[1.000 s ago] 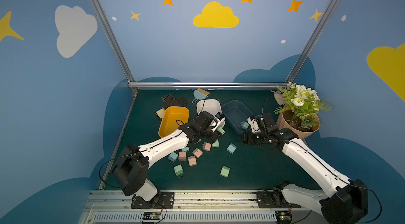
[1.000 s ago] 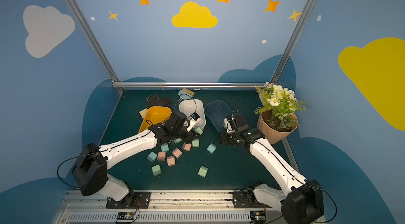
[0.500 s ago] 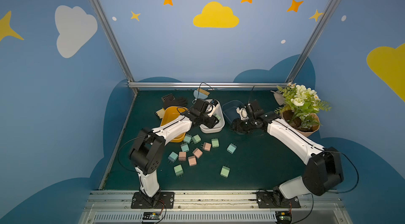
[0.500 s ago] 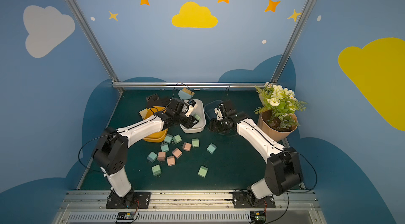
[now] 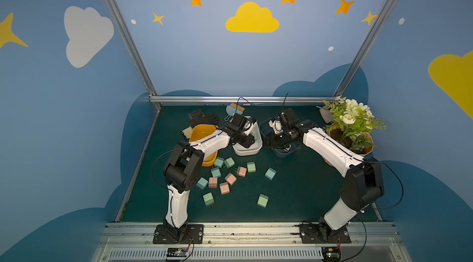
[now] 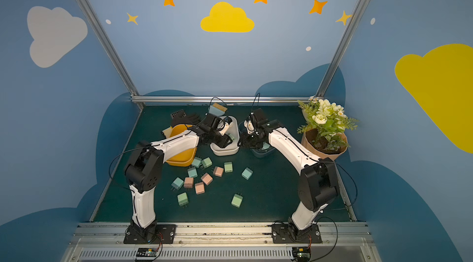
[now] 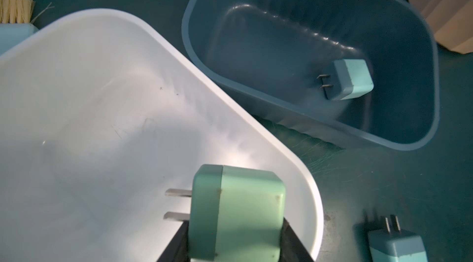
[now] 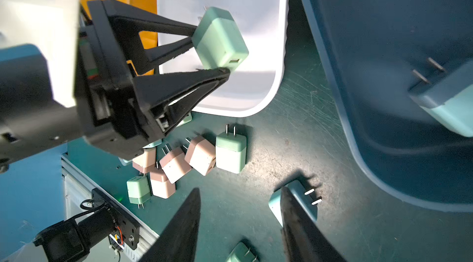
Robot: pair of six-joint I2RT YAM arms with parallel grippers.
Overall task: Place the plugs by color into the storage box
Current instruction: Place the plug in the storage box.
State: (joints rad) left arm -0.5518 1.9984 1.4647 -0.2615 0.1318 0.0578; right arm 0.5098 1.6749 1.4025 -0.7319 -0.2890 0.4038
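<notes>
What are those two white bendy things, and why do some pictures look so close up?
Those are two robot arms, bolted to a rail at the table's front edge. Each ends in a two-fingered pincher called a gripper. The two wide pictures come from two cameras high above, looking down at everything. The two close-ups come from small cameras on the arms' wrists. On the green table lie little pink, green and blue plugs, near a yellow box, a white box and a blue box. The left gripper pinches a green plug over the white box. The right gripper is open and empty, beside the blue box, where one blue plug lies.
</notes>
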